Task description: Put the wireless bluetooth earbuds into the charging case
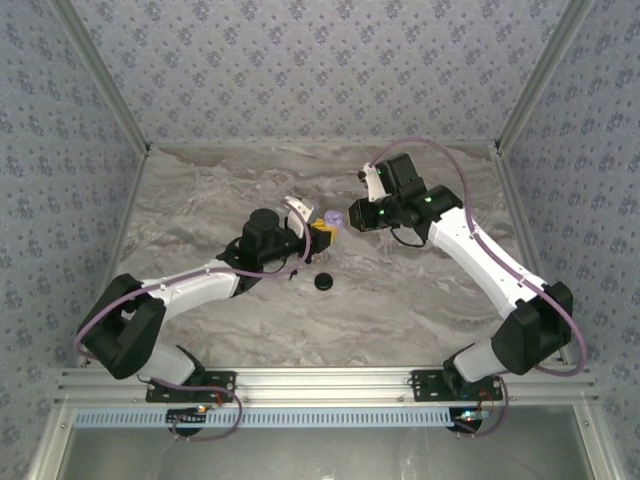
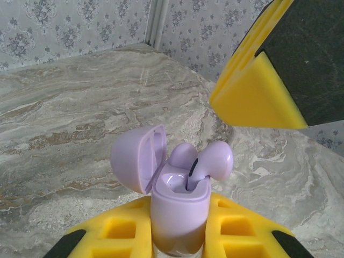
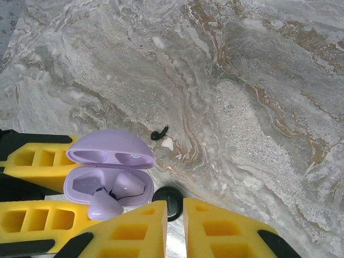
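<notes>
With the left gripper [image 1: 320, 227] clamping the open charging case [image 2: 178, 212] above mid-tabletop [image 1: 420, 300], press the tilted earbud [image 2: 215, 161] straight down using your right gripper [image 3: 174, 226], its jaws nearly closed and empty.

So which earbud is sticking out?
The earbud farther from the lid: it pokes up over the rim of the open lilac case, while the other earbud sits inside its slot.

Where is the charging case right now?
The charging case is held lid-open in the left gripper near the table's middle in the top view, with the right gripper close on its right.
</notes>
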Robot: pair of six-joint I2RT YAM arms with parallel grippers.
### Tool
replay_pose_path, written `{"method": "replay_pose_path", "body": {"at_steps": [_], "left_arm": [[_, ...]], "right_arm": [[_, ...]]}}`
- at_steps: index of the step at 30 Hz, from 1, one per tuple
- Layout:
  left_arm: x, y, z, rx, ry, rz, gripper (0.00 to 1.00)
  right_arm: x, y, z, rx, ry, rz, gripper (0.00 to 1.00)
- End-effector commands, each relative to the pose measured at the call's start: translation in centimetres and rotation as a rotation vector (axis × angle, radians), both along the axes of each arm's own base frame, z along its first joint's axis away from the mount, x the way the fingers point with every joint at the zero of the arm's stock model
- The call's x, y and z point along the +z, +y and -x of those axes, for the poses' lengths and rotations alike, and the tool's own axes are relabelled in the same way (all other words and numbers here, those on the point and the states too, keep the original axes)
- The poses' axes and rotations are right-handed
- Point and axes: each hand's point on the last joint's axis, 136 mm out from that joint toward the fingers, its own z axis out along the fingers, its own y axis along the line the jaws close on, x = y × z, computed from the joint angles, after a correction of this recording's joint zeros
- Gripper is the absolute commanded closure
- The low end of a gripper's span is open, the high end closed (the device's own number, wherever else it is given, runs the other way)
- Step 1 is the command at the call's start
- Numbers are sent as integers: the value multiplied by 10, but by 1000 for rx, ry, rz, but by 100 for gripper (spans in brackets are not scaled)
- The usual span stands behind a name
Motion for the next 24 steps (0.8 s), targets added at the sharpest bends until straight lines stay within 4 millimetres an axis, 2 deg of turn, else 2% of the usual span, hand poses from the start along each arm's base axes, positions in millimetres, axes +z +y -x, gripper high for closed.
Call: {"method": "replay_pose_path", "body": {"at_steps": [1, 10, 24], "left_arm": [[33, -4, 4, -23, -59, 76, 82], [33, -5, 7, -40, -56, 79, 82], [25, -6, 5, -39, -36, 58, 82]], "right_arm": [[-3, 4, 5, 27, 22, -12, 84], [-6, 15, 9, 69, 40, -30, 84], [4, 35, 18, 152, 28, -77, 84]]}}
